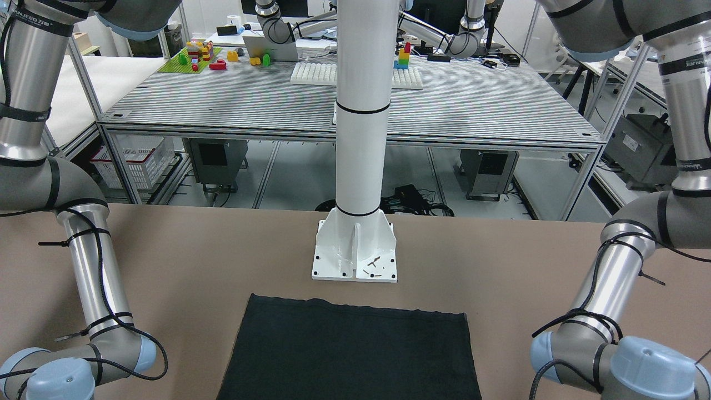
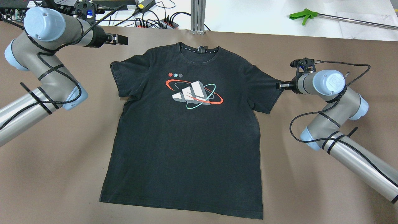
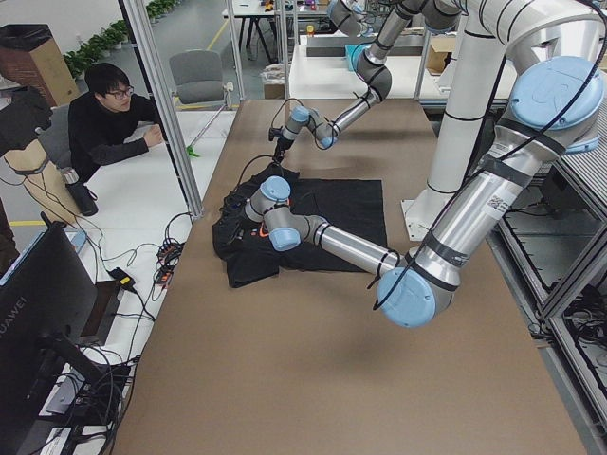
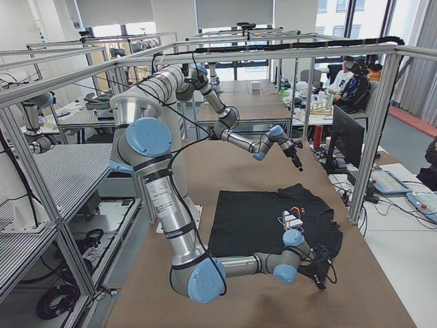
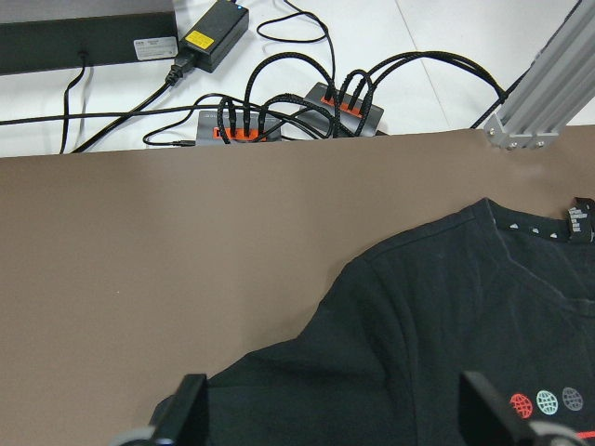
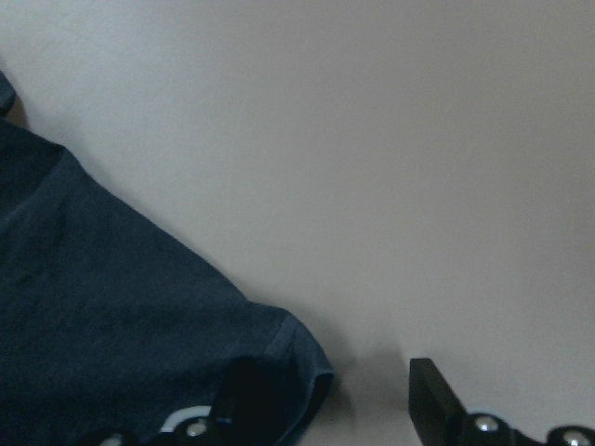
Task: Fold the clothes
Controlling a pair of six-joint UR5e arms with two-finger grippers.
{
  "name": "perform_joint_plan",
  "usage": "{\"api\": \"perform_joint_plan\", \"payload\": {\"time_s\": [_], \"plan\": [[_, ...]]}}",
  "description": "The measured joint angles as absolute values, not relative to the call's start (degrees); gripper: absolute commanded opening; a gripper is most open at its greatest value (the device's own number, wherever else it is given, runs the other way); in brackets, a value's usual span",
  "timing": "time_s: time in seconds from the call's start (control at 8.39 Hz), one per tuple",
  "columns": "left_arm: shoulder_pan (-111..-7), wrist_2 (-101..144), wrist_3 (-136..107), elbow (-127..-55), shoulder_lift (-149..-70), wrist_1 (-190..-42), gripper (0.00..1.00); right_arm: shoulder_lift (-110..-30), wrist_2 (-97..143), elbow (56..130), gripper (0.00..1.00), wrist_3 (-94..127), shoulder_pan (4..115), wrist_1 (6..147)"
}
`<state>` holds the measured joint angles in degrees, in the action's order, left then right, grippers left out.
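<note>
Brown table (image 2: 62, 186), slatted workbench (image 1: 444, 105) behind, aluminium frame posts (image 4: 373, 137), power strips (image 5: 237, 130) on white surface, bright windows (image 4: 351, 20).

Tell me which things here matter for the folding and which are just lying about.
For the job: black T-shirt, flat on the table; left end effector, open near one sleeve; right end effector, open at the other sleeve.
Lying about: green-handled tool; power strips; white pillar.

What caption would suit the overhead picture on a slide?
Black T-shirt spread flat, print up, on a brown table; left gripper near one sleeve, right gripper at the other sleeve's edge.
</note>
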<state>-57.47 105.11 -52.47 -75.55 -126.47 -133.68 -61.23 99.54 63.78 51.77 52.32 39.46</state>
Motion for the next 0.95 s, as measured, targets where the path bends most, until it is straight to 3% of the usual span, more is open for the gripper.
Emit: {"api": "perform_joint_plan", "payload": {"time_s": [0.6,0.95], "plan": [[-57.5,105.0,-52.5,-76.6,-126.3,-133.6,0.95,-60.1,100.1,64.6,0.00,52.9,52.1,39.6],[-57.5,105.2,-52.5,-76.6,-126.2,-133.6,0.95,-59.5,107.2,70.8,0.00,52.1,53.9,44.3]]}}
